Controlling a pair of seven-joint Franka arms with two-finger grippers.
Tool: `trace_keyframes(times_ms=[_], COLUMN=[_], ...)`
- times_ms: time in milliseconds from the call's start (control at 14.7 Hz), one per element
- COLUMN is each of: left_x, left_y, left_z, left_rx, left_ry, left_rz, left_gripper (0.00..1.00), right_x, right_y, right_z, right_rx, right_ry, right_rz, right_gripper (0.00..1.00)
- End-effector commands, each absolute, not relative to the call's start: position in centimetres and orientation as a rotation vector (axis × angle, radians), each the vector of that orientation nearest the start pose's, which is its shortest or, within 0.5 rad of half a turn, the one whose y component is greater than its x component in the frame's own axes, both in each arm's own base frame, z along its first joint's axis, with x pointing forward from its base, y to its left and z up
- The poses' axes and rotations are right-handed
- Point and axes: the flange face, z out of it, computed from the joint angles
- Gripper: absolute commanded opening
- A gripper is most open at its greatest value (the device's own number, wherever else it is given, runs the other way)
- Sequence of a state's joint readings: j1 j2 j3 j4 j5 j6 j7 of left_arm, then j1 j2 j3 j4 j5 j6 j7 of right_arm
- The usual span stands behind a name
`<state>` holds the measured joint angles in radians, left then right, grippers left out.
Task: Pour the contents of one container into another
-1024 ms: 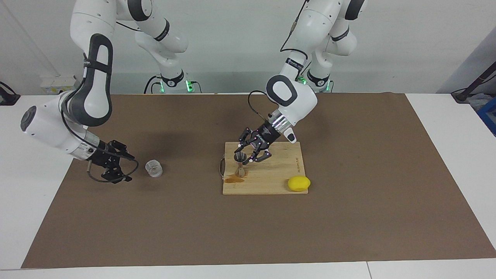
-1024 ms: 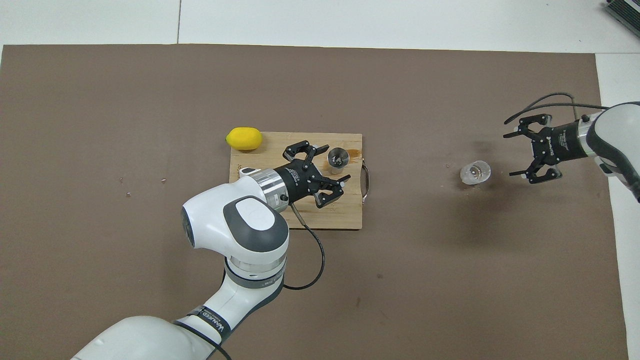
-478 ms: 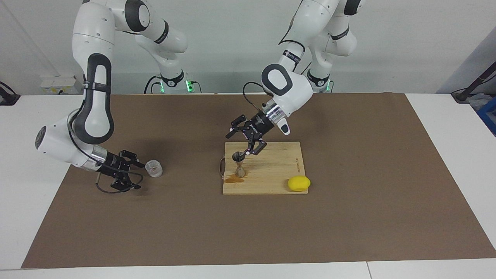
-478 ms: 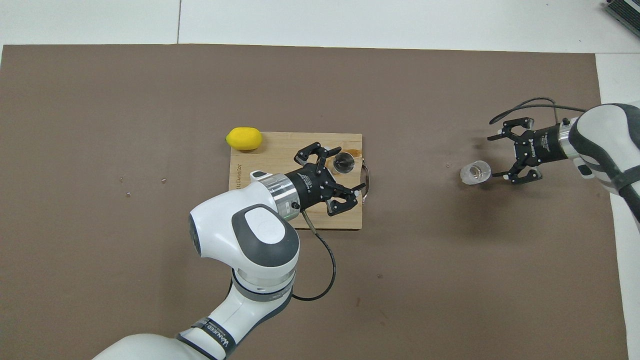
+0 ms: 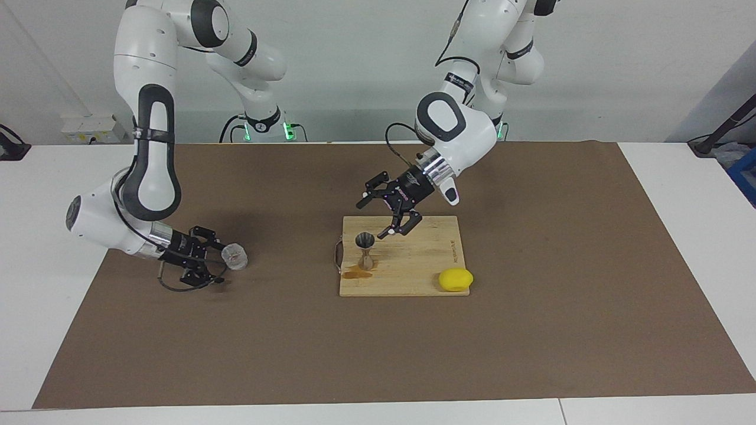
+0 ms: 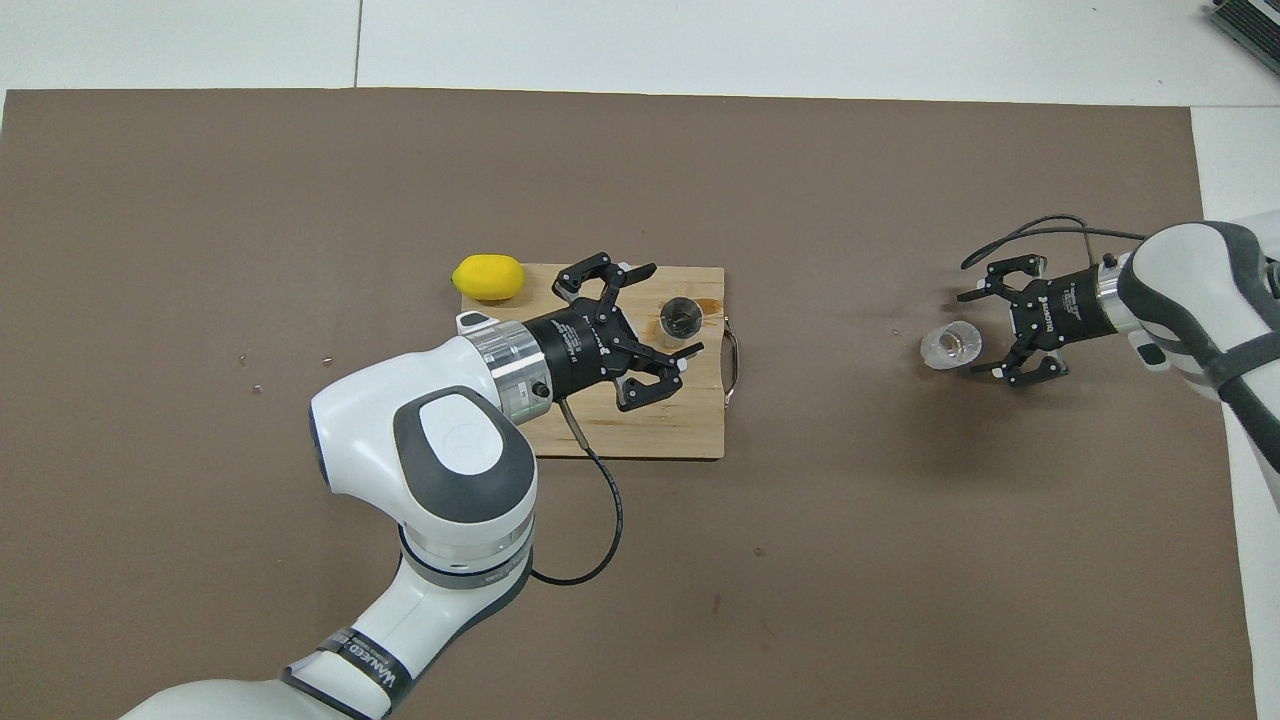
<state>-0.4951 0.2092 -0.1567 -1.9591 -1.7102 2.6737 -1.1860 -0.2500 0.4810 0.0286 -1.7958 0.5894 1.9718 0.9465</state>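
While the left end effector (image 5: 385, 213) hangs spread over the board (image 5: 425, 265), the right (image 5: 214, 260) — gaping, empty — flanks the glass cup (image 5: 235, 256); jigger (image 5: 365, 250) upright.

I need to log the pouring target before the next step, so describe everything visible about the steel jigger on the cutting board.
The jigger is a small shiny steel measure, two cones joined at a narrow waist. It stands upright, mouth up, on the wooden cutting board, near the handle end toward the right arm. A brown wet patch lies on the board at its foot. From overhead its mouth looks dark. Nothing grips it: the left tool hangs open above the board, apart from it.
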Motion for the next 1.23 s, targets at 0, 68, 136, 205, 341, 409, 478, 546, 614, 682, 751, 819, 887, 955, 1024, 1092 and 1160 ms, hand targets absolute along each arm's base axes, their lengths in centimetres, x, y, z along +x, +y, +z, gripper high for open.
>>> trace_keyframes(times_ms=[0,68,136,205,341,409,478,546,614,682,751,819,887,955,1024,1092,1160], left_x=[52.1,52.6,53.1,53.3,54.1,54.6,54.9,55.6,56.2,56.6,56.9,57.5,57.8,58.1,58.3,58.4,58.5], left_y=[-33.1,-32.7,-32.1,-31.6,-30.6,-30.2,-29.9,-29.2,-28.4,-28.0,-27.5,-26.8,-26.6,-26.5,-26.4,-26.3,-26.1], left_z=[40.9,41.4,41.7,41.8,42.3,42.9,43.3,44.0,44.3,44.8,45.1,45.6,46.1,46.5,46.8,47.3,47.5], left_rx=[1.247,1.314,1.378,1.435,1.561,1.634,1.726,1.804,1.871,1.928,1.984,2.042,2.105,2.165,2.228,2.280,2.309], left_ry=[1.712,1.676,1.646,1.623,1.574,1.540,1.504,1.471,1.451,1.429,1.411,1.396,1.371,1.333,1.268,1.189,1.125], left_rz=[-0.786,-0.790,-0.787,-0.790,-0.771,-0.758,-0.744,-0.712,-0.691,-0.661,-0.619,-0.562,-0.521,-0.469,-0.409,-0.356,-0.320], left_gripper=[1.00,1.00,1.00,1.00,1.00,1.00,1.00,1.00,1.00,1.00,1.00,1.00,1.00,1.00,1.00,1.00,1.00], right_x=[60.4,60.4,60.3,60.2,60.0,59.7,59.6,59.6,59.4,59.1,59.0,59.0,58.9,59.0,58.8,58.7,58.7], right_y=[-9.9,-9.8,-9.8,-9.6,-9.5,-9.3,-9.1,-8.9,-8.1,-7.9,-7.8,-7.8,-7.8,-7.9,-8.1,-8.2,-8.2], right_z=[27.2,27.1,27.2,27.1,27.2,27.1,27.0,27.0,26.8,26.5,26.4,26.5,26.4,26.4,26.0,25.7,25.7], right_rx=[-1.981,-1.981,-1.982,-1.984,-1.995,-1.989,-1.953,-1.936,-1.952,-1.950,-1.935,-1.924,-1.918,-1.915,-1.911,-1.905,-1.889], right_ry=[1.784,1.784,1.780,1.774,1.754,1.746,1.747,1.733,1.706,1.703,1.706,1.705,1.706,1.717,1.732,1.743,1.747], right_rz=[0.647,0.651,0.659,0.675,0.694,0.700,0.708,0.707,0.709,0.710,0.715,0.713,0.714,0.696,0.681,0.670,0.668], right_gripper=[0.98,0.98,0.98,0.98,0.98,0.98,0.98,0.98,0.98,0.98,0.98,0.98,0.97,0.97,0.97,0.97,0.97])
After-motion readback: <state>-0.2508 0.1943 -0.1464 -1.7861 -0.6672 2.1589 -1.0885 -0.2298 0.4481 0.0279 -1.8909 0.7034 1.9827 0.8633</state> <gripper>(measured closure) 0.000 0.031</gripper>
